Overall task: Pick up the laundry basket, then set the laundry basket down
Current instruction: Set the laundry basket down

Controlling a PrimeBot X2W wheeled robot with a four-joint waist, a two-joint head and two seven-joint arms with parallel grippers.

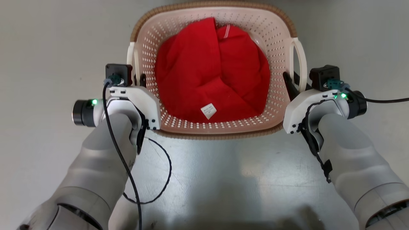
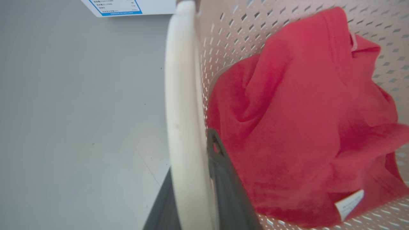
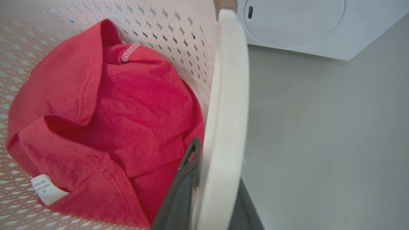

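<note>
left fingers [image 2: 223, 191]: narrow, clamped on the left loop handle [image 2: 182, 95] | right fingers [image 3: 180, 198]: narrow, clamped on the right loop handle [image 3: 227, 95] | laundry basket [image 1: 217, 135]: between both arms, over the grey floor [image 1: 48, 48]; red garment [image 1: 211, 70] inside; lifted or resting, cannot tell

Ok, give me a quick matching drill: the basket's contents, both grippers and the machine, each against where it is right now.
Things:
1. red garment
2. left gripper
3. right gripper
4. washing machine

Places:
A. clamped on the right handle of the laundry basket
B. standing on the floor beyond the basket
C. bunched inside the basket
D. clamped on the basket's left handle

Pairs: 1-C, 2-D, 3-A, 4-B
</note>
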